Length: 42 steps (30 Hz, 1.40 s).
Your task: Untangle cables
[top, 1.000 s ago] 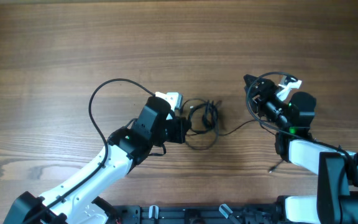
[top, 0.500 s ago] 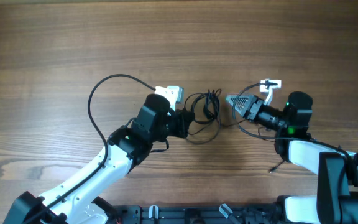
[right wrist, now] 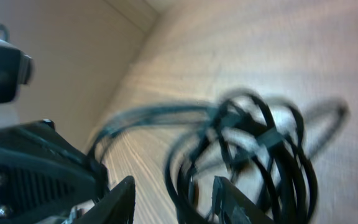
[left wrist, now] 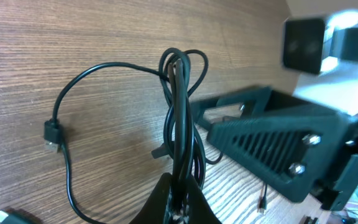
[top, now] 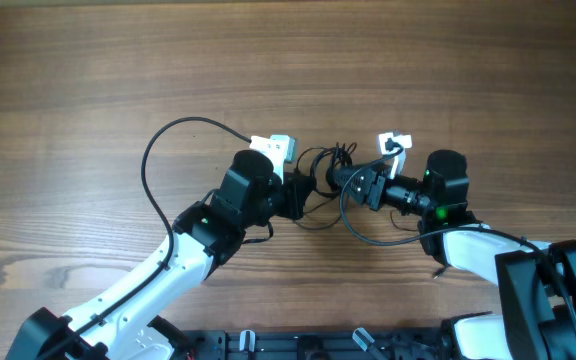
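A wood-grain table (top: 88,80) bears a clump of thin black cables (top: 338,155) near its middle.

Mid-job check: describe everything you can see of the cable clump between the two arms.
The cables are thin black rubbery-looking cords, bunched into overlapping loops above the wooden table. The left hand is shut on the bundle's near end; one strand arcs away to a small plug tip. The right hand is open, its fingers straddling the loops without pinching them.

Black cables (left wrist: 182,130); brown wood-grain table (top: 118,80) (arms (top: 158,275) white and black)
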Available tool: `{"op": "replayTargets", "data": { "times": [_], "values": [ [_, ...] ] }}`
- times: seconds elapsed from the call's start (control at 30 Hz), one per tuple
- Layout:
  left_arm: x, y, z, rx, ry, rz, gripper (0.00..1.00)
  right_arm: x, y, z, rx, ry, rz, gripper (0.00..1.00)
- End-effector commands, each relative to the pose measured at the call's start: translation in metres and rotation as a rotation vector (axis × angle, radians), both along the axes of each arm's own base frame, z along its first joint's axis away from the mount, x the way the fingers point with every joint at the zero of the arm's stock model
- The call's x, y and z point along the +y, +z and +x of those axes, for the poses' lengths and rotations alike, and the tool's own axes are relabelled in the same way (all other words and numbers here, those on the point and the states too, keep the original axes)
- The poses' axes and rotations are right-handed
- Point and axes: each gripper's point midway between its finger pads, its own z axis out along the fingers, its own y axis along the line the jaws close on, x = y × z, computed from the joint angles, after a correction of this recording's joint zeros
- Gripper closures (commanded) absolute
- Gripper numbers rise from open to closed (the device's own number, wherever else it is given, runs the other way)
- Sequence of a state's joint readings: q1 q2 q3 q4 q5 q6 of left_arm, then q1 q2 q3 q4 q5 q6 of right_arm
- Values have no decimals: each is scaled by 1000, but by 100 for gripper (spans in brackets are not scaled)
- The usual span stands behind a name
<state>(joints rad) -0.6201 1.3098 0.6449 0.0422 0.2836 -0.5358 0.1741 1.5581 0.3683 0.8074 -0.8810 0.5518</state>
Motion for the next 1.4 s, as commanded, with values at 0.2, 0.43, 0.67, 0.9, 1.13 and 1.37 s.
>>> {"op": "replayTargets", "data": {
  "times": [0.2,0.43,0.67,0.9,1.13,1.37],
  "values": [
    [-2,-1,-4,0,-21,-3,96,14,-11,-12,-86,71,-102,58],
    [-6,1,-8,11,-47,-23,96,23,-26,-6,-90,-10,-210,81],
    [3,-10,-6,-15,-44,63,96,31,22,-18,-25,76,28,95],
    [13,-44,-11,54,-38,166,96,-20,90,-2,-42,28,254,95],
    [2,-48,-18,86,-99,124,96,-44,92,25,-24,-162,284,95],
    [-10,-47,-30,79,-151,127,96,-94,48,68,-120,-521,4,95]
  ]
}}
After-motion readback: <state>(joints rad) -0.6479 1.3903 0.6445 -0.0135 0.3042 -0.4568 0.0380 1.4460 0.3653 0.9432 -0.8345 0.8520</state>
